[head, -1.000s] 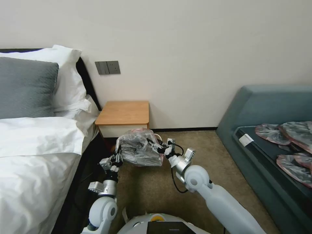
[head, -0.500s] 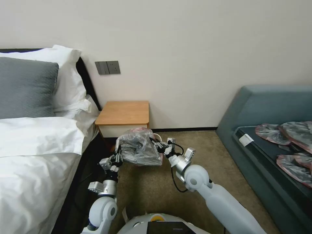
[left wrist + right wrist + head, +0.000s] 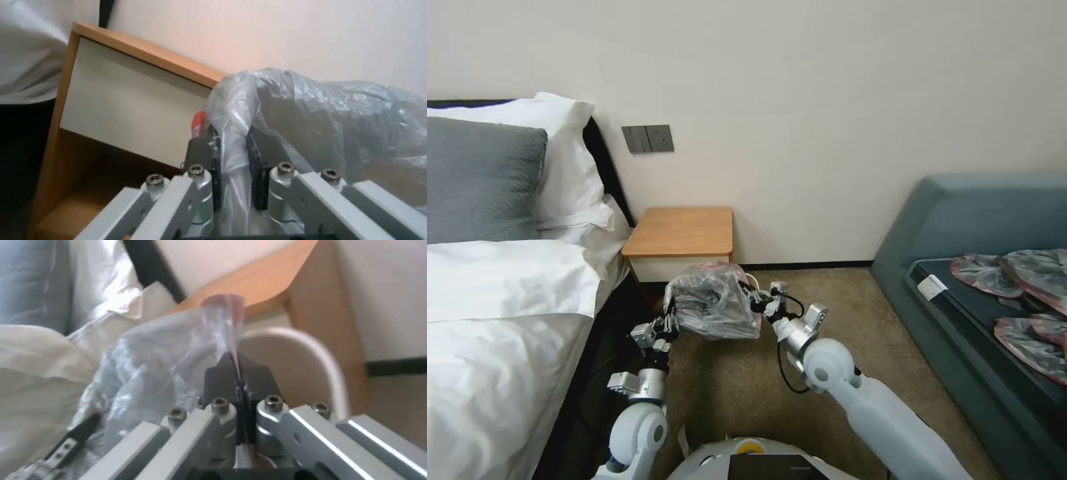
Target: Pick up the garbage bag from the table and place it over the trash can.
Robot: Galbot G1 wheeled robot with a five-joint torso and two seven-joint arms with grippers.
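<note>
The garbage bag [image 3: 714, 303], crinkly grey plastic with a pinkish-red rim, hangs stretched between my two grippers just in front of the table [image 3: 684, 230]. My left gripper [image 3: 668, 321] is shut on the bag's left edge; the left wrist view has plastic [image 3: 320, 110] pinched between the pads [image 3: 256, 156] of this gripper [image 3: 233, 156]. My right gripper [image 3: 752, 301] is shut on the right edge, and the right wrist view has this gripper [image 3: 240, 380] clamped on the pink rim [image 3: 231, 306]. The trash can's cream rim [image 3: 311, 346] curves just beyond the right fingers, beside the table [image 3: 267, 280]; in the head view part of it shows past the bag's right edge.
A bed with white sheets [image 3: 494, 320] lies close on the left. A blue-grey sofa [image 3: 974, 220] on the right carries several more bags [image 3: 1014, 280]. Tan carpet [image 3: 840, 300] lies open between table and sofa. The wall stands right behind the table.
My right arm's elbow has shifted slightly left and the right side of the bag has bunched a little more over the fingers. The left gripper has held still.
</note>
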